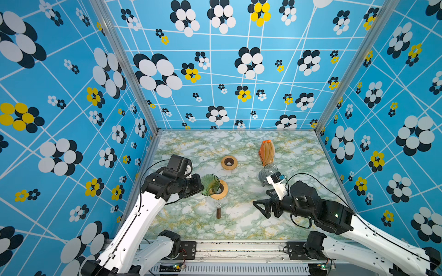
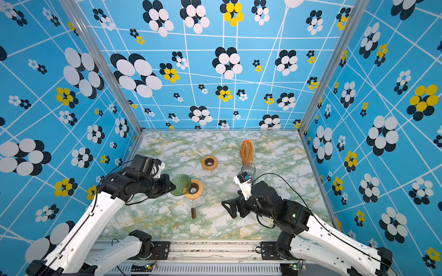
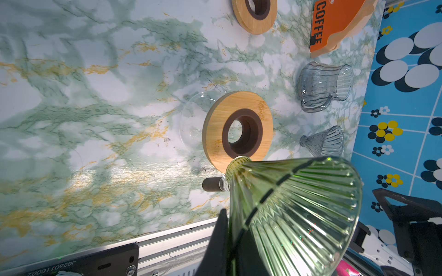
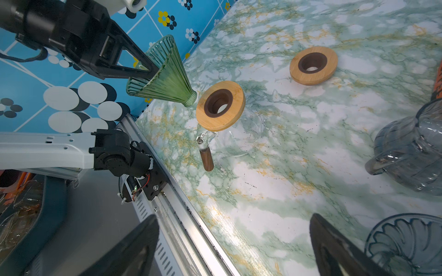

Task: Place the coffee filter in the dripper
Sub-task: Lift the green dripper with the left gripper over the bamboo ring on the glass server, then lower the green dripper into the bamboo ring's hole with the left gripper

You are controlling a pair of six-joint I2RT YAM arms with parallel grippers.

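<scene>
My left gripper [image 1: 200, 188] is shut on the rim of a green ribbed glass dripper [image 1: 210, 184], one finger outside the wall and one inside. The dripper [image 3: 294, 210] hangs tilted, its narrow end just beside a wooden ring [image 4: 236, 105] that lies on a clear glass carafe [image 4: 239, 141]. The coffee filters sit in an orange pack [image 1: 266, 151] marked COFFEE [image 3: 339, 24] at the back right. My right gripper [image 1: 260, 210] stands open and empty over the front right of the table, its wide-spread jaws seen in the right wrist view [image 4: 233, 219].
A second wooden ring [image 1: 223, 165] lies mid-table. A grey glass jug [image 3: 323, 88] and a grey glass dripper [image 3: 323, 141] lie by the right arm's wrist. The carafe's dark handle [image 1: 218, 212] points toward the front rail [image 1: 239, 243].
</scene>
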